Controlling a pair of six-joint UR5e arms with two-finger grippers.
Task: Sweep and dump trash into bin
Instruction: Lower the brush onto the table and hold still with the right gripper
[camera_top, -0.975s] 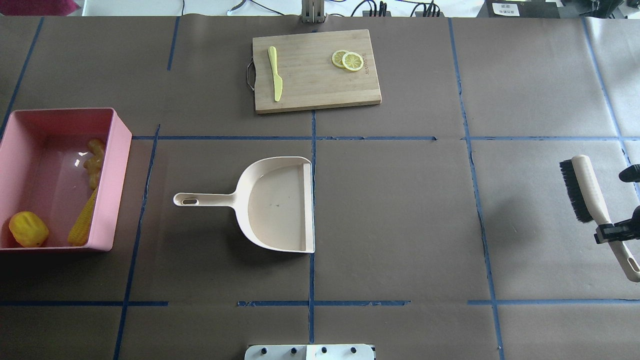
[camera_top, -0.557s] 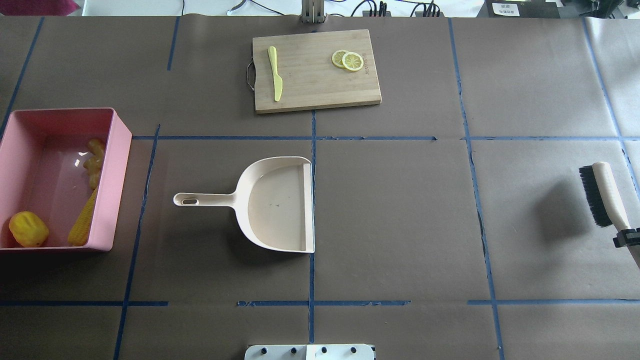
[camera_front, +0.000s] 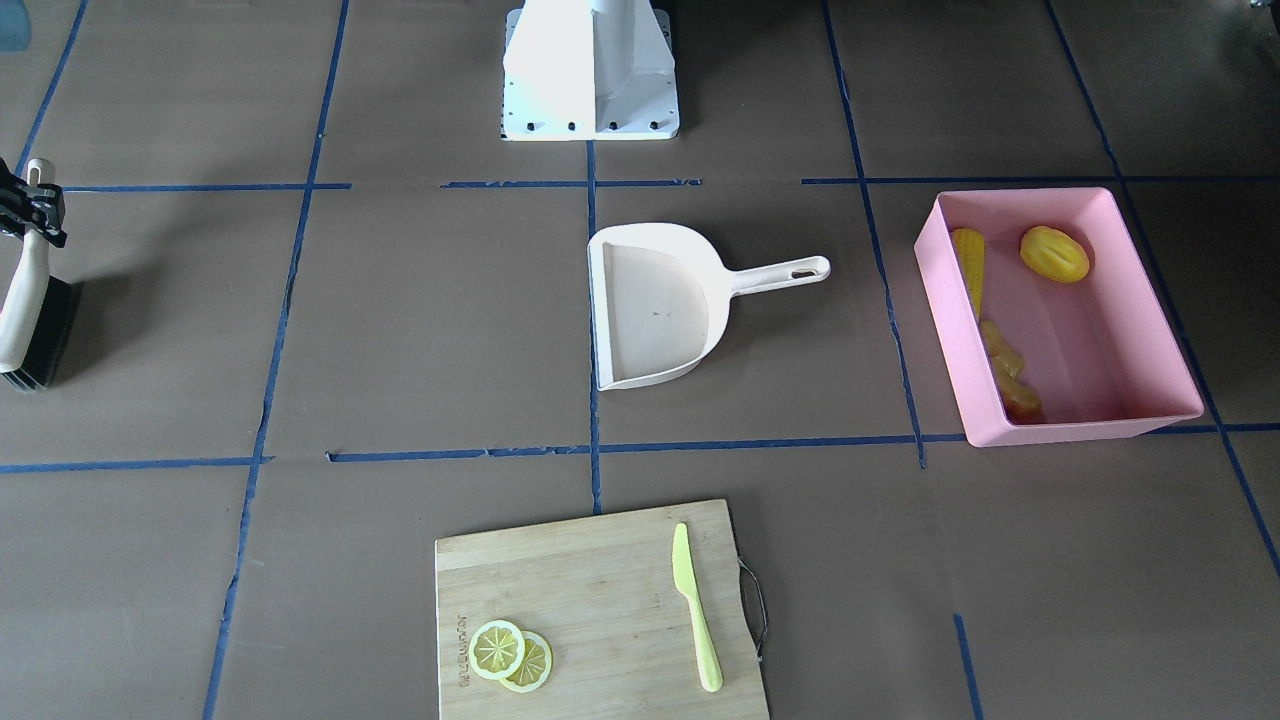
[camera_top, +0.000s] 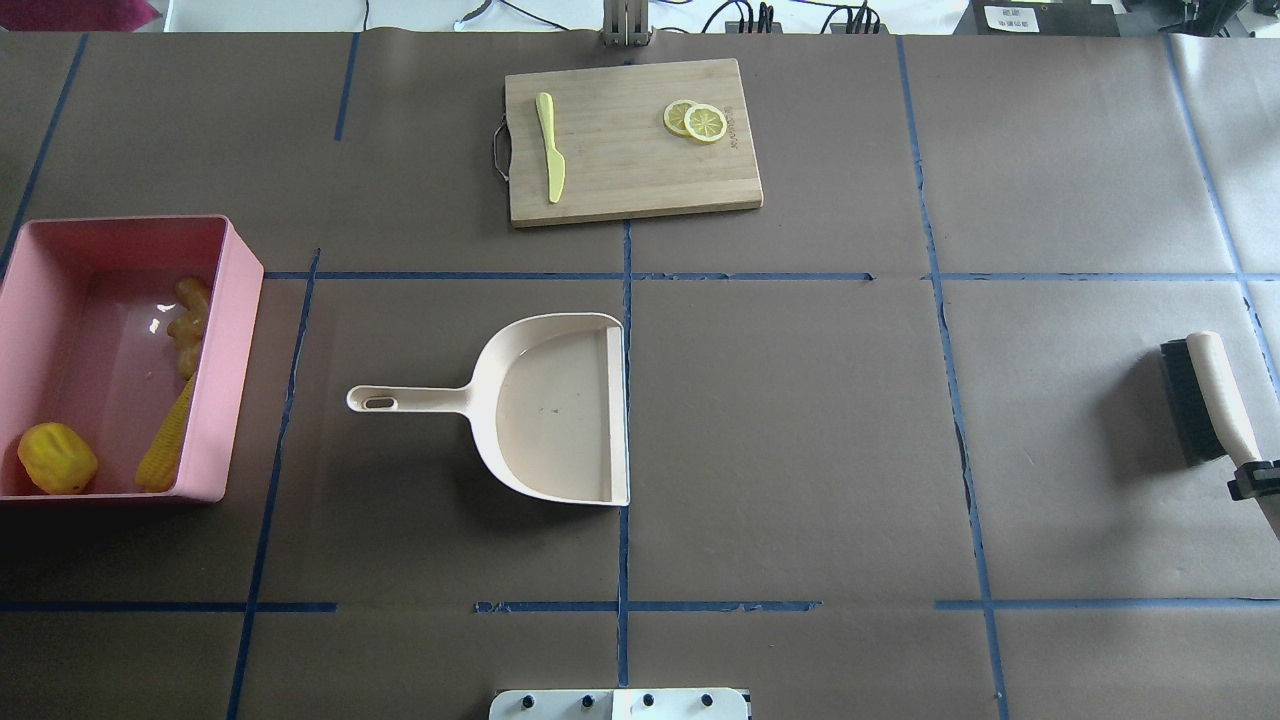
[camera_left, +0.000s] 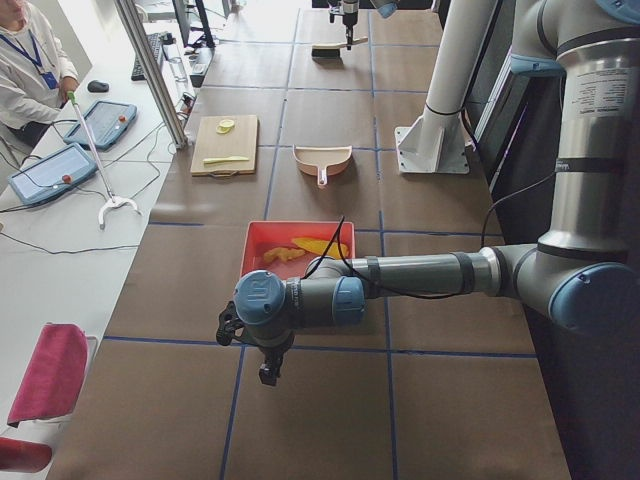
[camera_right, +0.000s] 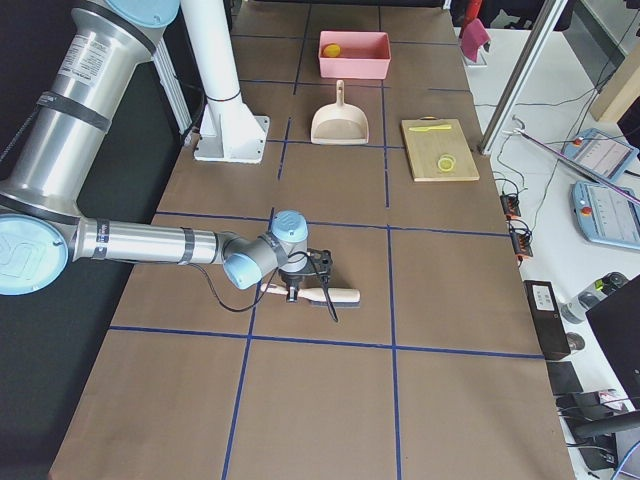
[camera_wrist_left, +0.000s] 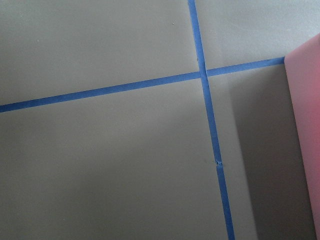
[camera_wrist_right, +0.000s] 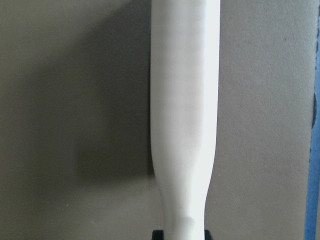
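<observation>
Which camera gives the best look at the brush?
The front-facing view: the brush shows full length, from handle tip to bristles. Overhead cuts off the handle end. The right side view shows it smaller and partly covered; the left side view, tiny and far. The right wrist view shows only the pale handle. Left wrist: nothing.

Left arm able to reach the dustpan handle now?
Probably yes. The dustpan handle points toward the left side with bare table around it; the bin stands between it and the left gripper, so go over it.
</observation>
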